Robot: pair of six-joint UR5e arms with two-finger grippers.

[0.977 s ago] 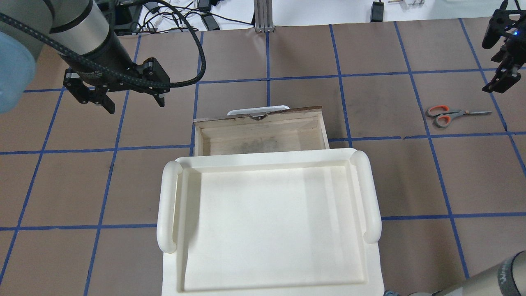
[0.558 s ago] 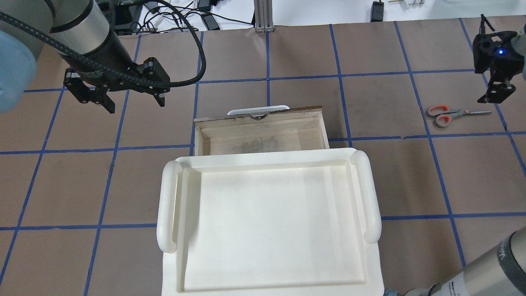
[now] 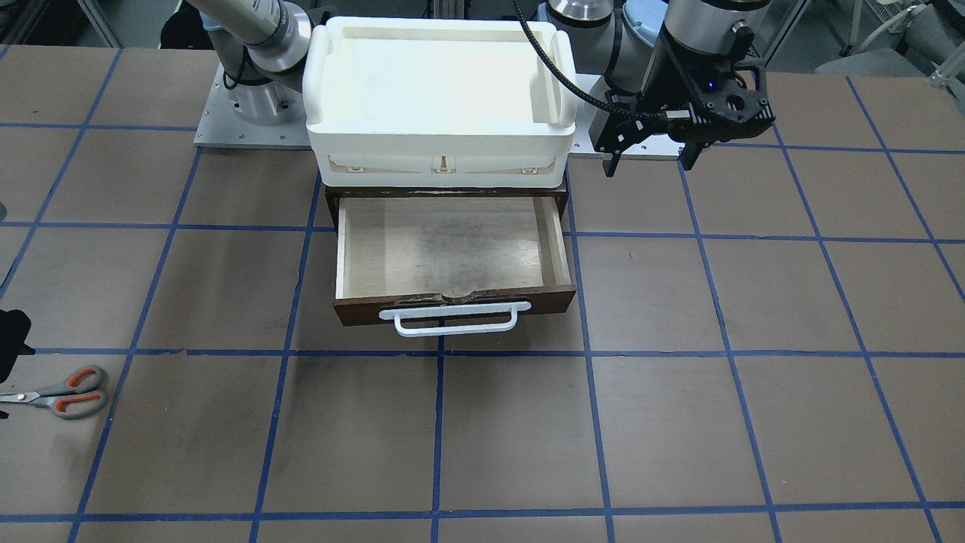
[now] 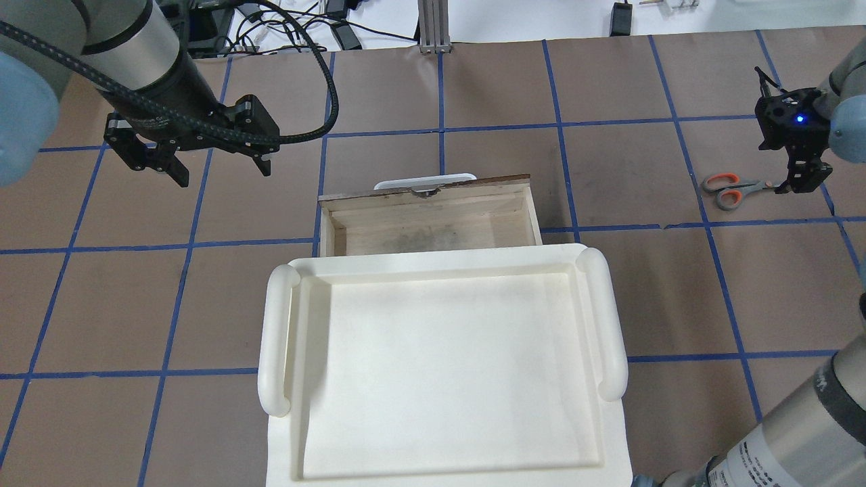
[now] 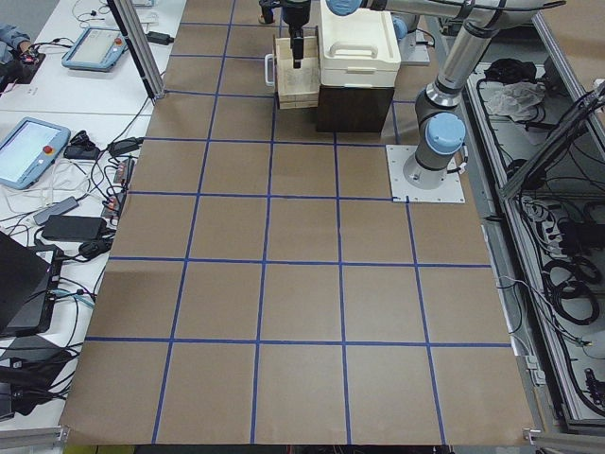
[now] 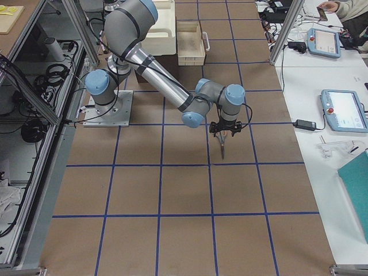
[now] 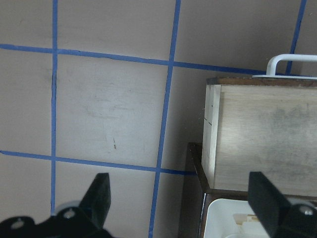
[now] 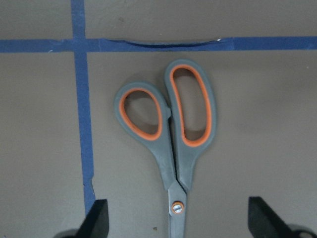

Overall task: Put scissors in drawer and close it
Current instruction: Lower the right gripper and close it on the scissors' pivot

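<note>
Two sets of wide-open jaws on my feed. Right gripper (image 4: 804, 177) sits over the scissors (image 8: 172, 144), pivot between its fingers. Left gripper (image 4: 223, 174) hovers beside the open drawer (image 4: 433, 233).

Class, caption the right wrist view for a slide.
Open right gripper over closed scissors lying on the brown table.

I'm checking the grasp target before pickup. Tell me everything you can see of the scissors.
The scissors are small, with grey handles lined orange inside two unequal loops, a silver pivot screw and slim metal blades, which are shut. They lie flat on the brown table, just inside a crossing of blue tape lines. The open right gripper hangs over the blades, one finger on either side; no contact shows.
</note>
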